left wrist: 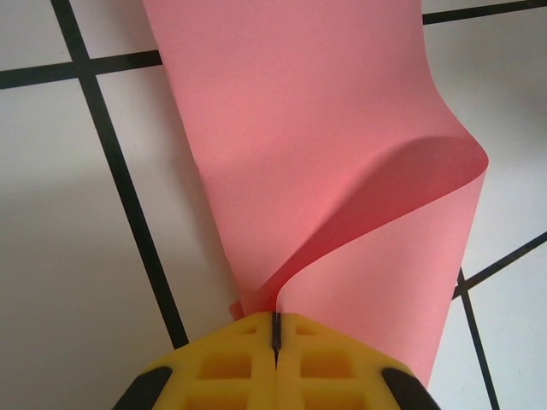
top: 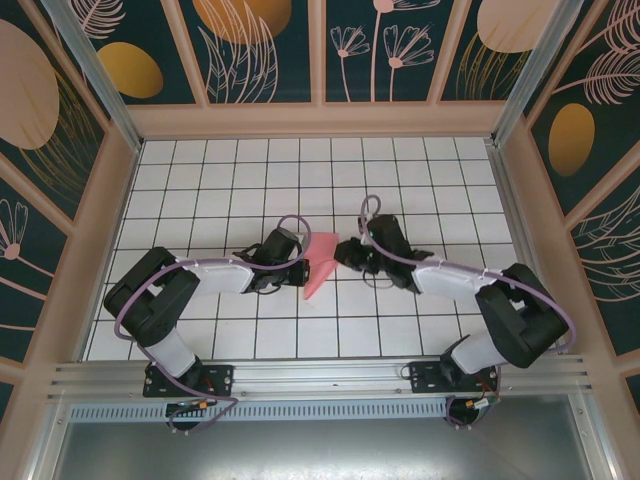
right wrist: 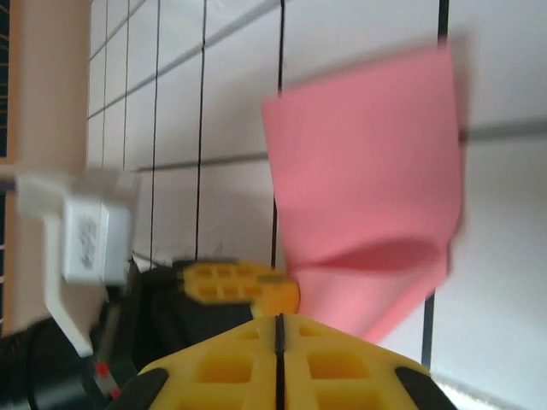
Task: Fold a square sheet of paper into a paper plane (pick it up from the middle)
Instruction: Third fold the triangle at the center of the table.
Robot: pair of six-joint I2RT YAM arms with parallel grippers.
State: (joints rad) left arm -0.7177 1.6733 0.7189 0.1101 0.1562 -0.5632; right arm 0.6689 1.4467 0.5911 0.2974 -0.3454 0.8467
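The square sheet of paper point(top: 322, 262) is salmon pink and sits mid-table between the two arms. My left gripper point(left wrist: 276, 318) is shut on its left edge, and from there the paper point(left wrist: 325, 154) curls up and over itself in a loose bend without a sharp crease. It has no dart or paper plane shape. In the right wrist view the paper point(right wrist: 367, 171) hangs just beyond and right of my right gripper point(right wrist: 279, 320), whose yellow fingers are shut with nothing between them. The left gripper's fingers point(right wrist: 235, 284) show just beyond it. From above, the left gripper point(top: 303, 268) and right gripper point(top: 345, 255) flank the sheet.
The white gridded table point(top: 200, 180) is walled by patterned panels on the left point(top: 60, 200), back point(top: 320, 60) and right point(top: 590, 200). An aluminium rail point(top: 320, 375) carrying both arm bases runs along the near edge. A white tag point(right wrist: 90, 239) hangs at the right wrist view's left.
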